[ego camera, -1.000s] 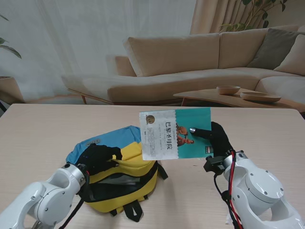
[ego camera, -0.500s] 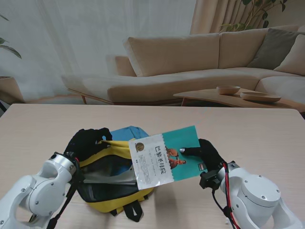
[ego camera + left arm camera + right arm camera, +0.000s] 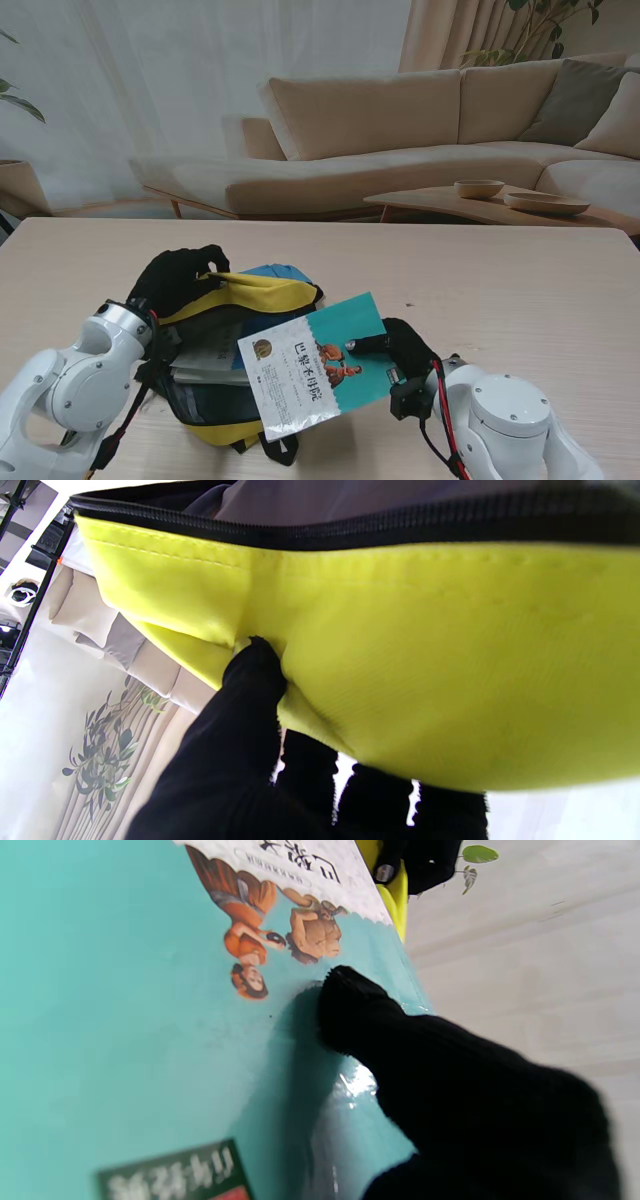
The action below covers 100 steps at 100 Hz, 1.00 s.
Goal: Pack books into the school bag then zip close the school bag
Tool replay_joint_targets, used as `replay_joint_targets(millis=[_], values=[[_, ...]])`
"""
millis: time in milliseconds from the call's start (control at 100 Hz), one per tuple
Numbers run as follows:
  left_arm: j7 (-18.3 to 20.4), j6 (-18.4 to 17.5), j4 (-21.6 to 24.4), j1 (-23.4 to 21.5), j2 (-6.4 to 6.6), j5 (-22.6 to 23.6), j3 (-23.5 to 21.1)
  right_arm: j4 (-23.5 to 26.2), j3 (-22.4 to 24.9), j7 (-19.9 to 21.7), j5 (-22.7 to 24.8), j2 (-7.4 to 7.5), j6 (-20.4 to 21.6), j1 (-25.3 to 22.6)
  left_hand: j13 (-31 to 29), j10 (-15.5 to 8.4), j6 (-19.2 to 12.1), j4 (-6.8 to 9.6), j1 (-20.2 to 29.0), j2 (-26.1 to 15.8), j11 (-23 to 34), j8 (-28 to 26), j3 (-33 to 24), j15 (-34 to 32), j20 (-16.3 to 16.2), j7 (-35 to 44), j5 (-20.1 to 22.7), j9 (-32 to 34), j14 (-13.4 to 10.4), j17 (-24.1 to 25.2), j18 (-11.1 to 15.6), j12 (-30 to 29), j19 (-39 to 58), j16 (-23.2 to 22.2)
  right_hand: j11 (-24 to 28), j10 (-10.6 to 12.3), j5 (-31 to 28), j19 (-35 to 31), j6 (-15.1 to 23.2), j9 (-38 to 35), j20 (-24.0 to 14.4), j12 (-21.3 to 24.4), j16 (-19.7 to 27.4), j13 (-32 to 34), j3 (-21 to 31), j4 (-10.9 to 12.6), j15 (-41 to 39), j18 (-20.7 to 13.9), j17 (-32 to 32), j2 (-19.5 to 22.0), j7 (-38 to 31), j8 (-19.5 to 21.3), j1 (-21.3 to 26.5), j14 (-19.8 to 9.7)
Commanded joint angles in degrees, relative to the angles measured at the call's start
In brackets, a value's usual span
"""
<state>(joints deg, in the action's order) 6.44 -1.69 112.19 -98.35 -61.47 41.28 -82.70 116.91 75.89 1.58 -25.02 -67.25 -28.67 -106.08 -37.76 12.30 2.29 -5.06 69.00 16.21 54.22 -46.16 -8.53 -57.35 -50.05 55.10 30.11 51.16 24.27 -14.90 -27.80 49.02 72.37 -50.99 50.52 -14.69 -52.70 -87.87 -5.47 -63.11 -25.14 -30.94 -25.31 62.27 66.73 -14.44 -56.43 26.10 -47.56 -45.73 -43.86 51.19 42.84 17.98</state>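
My left hand (image 3: 178, 283) is pinching the yellow upper edge of the school bag (image 3: 238, 365), holding the mouth up and open. In the left wrist view my thumb (image 3: 252, 680) presses into a fold of yellow fabric just under the black zipper (image 3: 350, 530); the other fingers sit behind the flap.

The bag sits on the counter (image 3: 520, 290) toward my left, mouth facing me. Zipper undone. Blue panel shows at the far side. One book (image 3: 208, 358) is already lying inside, pale edge visible through the opening.

My right hand (image 3: 400, 350) is clamped on the teal-and-white book (image 3: 318, 365) at its teal end. In the right wrist view my thumb (image 3: 360, 1010) lies flat on the glossy cover, near the printed figures. Fingers behind the cover are hidden.

The book is tilted, white end nearer to me and lower, overlapping the bag's open mouth and front edge. Cannot tell whether its leading corner is inside the bag or just in front of it.
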Motion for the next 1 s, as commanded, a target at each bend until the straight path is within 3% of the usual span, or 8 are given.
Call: replay_joint_targets(millis=[0,10,80,500,990], values=[[0.68,0.00,1.28,0.65,-0.43,-0.28,-0.09,0.30,-1.22,0.68,-0.53,-1.17,-0.41,0.15,-1.53,1.60,-0.90,1.73,4.96,-4.98,2.96,-3.88,0.73,-2.08,-1.91,6.64,-1.03,-0.87,1.77,-0.06,-1.93,-0.74,3.11,-1.15,3.97,-0.66,-10.60,-4.27,10.12,-1.34,-1.26,-0.88,-0.02,4.23,8.55,1.68,-3.49,0.70,-1.84,5.32,-11.74,5.04,7.83,1.02],[0.69,-0.02,1.27,0.71,-0.43,-0.29,-0.08,0.29,-1.41,0.52,-0.57,-1.22,-0.57,0.22,-1.57,0.11,-0.95,1.75,4.96,-4.98,3.21,-3.93,0.75,-2.09,-1.95,6.67,-1.02,-0.60,1.70,-0.11,-1.91,-0.72,3.13,-1.15,3.99,-0.66,-10.59,-4.26,10.12,-1.36,-1.26,-0.87,-0.01,4.23,8.55,1.68,-3.49,0.69,-1.82,5.33,-11.74,5.03,7.84,1.03],[0.71,0.02,1.20,1.09,-0.45,-0.62,0.04,0.21,-2.87,-0.91,-0.69,-1.63,-1.49,0.69,-1.63,1.66,-0.85,1.85,4.97,-4.97,3.16,-4.06,0.66,-2.11,-2.08,6.67,-1.04,-0.82,1.72,-0.13,-1.94,-1.08,3.12,-1.14,4.01,-0.63,-10.52,-4.24,10.10,-1.33,-1.23,-0.78,0.06,4.10,8.52,1.64,-3.41,0.65,-1.79,5.34,-11.76,4.97,7.82,0.92],[0.81,-0.94,2.57,0.22,-0.40,-0.49,0.28,-1.58,-10.95,-12.90,-5.49,-6.21,-9.93,5.25,-1.35,0.18,-0.88,1.78,4.97,-5.11,3.74,-4.77,0.56,-1.90,-2.05,6.67,-1.14,-0.98,1.59,0.09,-1.96,-1.59,2.59,-1.04,4.39,-0.53,-9.98,-4.13,9.95,-0.82,-1.04,-0.07,0.55,3.94,8.47,1.33,-3.13,0.52,-1.65,5.74,-11.96,4.60,7.90,0.66],[0.35,-1.64,4.45,-2.39,-0.48,-0.45,-0.73,-6.32,-17.16,-21.89,-11.39,-11.07,-15.89,10.42,-0.92,-0.24,-0.93,1.78,4.96,-5.25,3.79,-5.23,0.54,-1.43,-1.81,6.45,-1.20,-1.18,1.54,0.54,-1.75,-1.76,2.29,-0.93,4.84,-0.31,-8.78,-3.34,10.08,-0.19,-0.52,0.81,0.97,3.53,7.99,1.27,-2.82,0.43,-1.59,6.40,-12.92,3.66,7.93,0.47]])
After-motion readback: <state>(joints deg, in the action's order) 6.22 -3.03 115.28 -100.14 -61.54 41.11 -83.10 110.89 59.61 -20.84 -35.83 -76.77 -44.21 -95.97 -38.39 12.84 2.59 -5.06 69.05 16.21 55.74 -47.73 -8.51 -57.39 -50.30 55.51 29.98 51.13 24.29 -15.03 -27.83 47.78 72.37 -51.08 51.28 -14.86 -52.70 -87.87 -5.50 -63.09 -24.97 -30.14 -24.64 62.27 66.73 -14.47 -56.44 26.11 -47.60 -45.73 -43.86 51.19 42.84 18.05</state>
